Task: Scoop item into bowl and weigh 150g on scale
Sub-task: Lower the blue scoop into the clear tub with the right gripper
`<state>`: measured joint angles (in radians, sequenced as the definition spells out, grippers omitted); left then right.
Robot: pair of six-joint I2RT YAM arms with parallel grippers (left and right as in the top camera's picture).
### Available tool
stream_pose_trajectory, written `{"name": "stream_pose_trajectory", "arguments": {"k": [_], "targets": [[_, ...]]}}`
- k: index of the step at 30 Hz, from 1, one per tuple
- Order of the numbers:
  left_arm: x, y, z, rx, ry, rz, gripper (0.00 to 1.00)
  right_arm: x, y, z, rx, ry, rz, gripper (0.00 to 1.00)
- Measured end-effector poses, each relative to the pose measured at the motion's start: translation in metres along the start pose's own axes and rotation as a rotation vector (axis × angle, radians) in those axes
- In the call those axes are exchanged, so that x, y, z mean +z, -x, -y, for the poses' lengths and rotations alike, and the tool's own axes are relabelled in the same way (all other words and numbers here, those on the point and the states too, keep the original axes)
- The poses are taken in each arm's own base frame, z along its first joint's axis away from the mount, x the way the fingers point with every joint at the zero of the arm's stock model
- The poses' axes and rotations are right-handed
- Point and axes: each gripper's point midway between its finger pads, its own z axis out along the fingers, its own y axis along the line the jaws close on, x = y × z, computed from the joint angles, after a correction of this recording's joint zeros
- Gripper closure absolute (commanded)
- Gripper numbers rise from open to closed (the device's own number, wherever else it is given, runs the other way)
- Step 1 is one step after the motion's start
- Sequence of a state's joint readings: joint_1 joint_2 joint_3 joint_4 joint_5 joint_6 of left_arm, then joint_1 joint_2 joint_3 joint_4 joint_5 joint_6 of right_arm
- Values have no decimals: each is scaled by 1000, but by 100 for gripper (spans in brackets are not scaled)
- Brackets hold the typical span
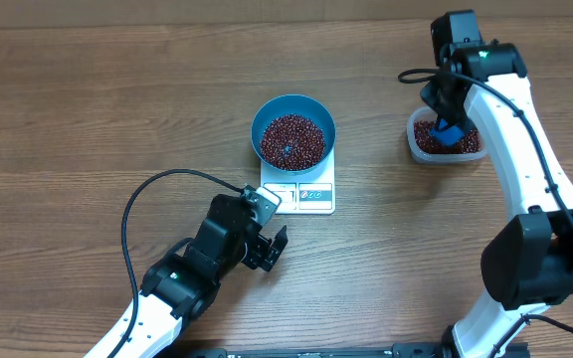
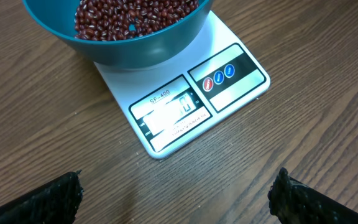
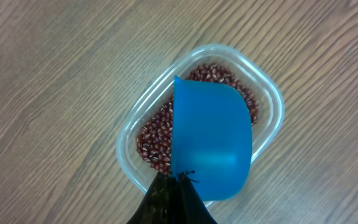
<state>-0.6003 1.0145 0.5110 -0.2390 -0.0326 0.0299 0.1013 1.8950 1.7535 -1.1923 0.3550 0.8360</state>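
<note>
The blue bowl [image 1: 292, 134] stands on the white scale [image 1: 301, 196] and holds a heap of dark red beans [image 1: 290, 139]. In the left wrist view the bowl [image 2: 142, 53] covers the back of the scale [image 2: 235, 93], whose display faces me. My left gripper [image 1: 272, 249] hovers open just in front of the scale, with nothing between its fingertips [image 2: 179, 199]. Over the clear tub [image 3: 135, 134] of beans [image 3: 157, 137] at the right, my right gripper [image 3: 178, 186] is shut on the handle of a small blue scoop [image 3: 213, 143]. What the scoop holds is not visible.
A black cable [image 1: 132, 209] loops over the table left of the left arm. The right arm [image 1: 525, 169] stretches from the lower right corner up to the tub [image 1: 416, 149]. Bare wood lies between scale and tub.
</note>
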Motion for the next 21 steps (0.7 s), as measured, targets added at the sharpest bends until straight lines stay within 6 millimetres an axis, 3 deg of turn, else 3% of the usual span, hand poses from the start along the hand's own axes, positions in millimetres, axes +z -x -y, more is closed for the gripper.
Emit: {"name": "stream_pose_trajectory", "arguments": {"k": [3, 6, 10, 15, 21], "targets": [[0, 0, 0, 0, 0, 0, 0, 9, -4, -4, 32, 18, -1, 82], [0, 0, 0, 0, 0, 0, 0, 14, -9, -5, 39, 22, -18, 48], [0, 0, 0, 0, 0, 0, 0, 15, -12, -4, 42, 19, -32, 20], [0, 0, 0, 0, 0, 0, 0, 15, -22, 10, 26, -34, -73, 0], [0, 0, 0, 0, 0, 0, 1, 10, -43, 38, -46, -144, -158, 0]]}}
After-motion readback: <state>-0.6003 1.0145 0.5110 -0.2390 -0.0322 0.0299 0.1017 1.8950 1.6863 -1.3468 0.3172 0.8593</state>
